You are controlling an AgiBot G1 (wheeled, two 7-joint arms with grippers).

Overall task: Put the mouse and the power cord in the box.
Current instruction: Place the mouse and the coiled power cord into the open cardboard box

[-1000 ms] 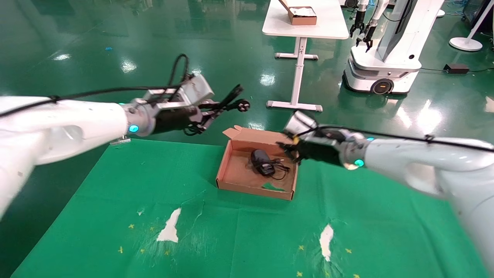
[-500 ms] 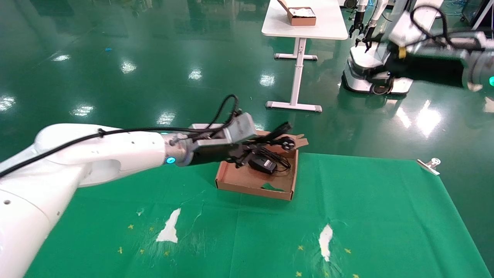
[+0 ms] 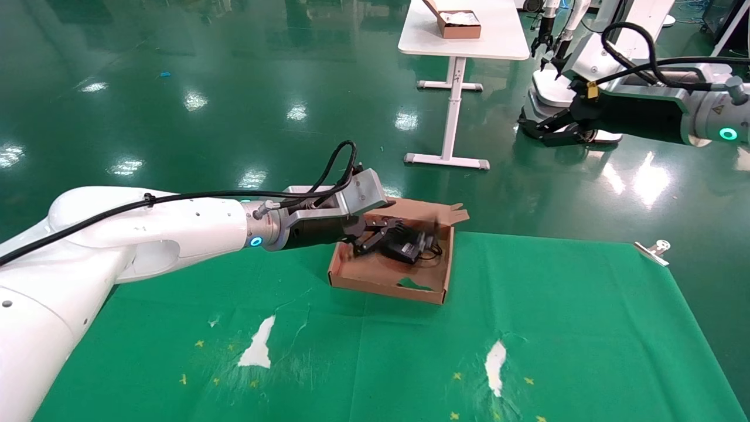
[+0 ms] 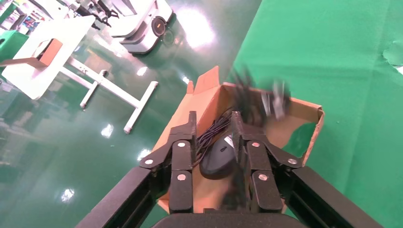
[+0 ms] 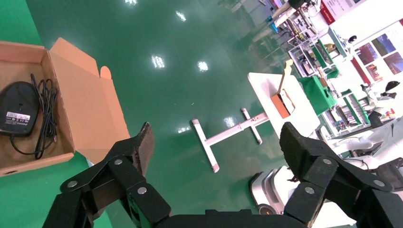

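Observation:
The brown cardboard box stands on the green cloth with its flap lid open. In it lies the black mouse, label up, with its thin cable coiled beside it. My left gripper hovers low over the box, open, nothing between its fingers. In the left wrist view the mouse shows beyond the left gripper. The power cord is a blurred shape over the far end of the box, free of the fingers. My right gripper is raised far to the right, open and empty.
A white table with a small brown box stands behind, beside another white robot. The cloth has torn white patches near me. A metal clip sits at the cloth's right edge.
My left gripper carried the power cord over the box, then opened and let it go; it now drops into the box. My right arm lifted away from the box to the upper right.

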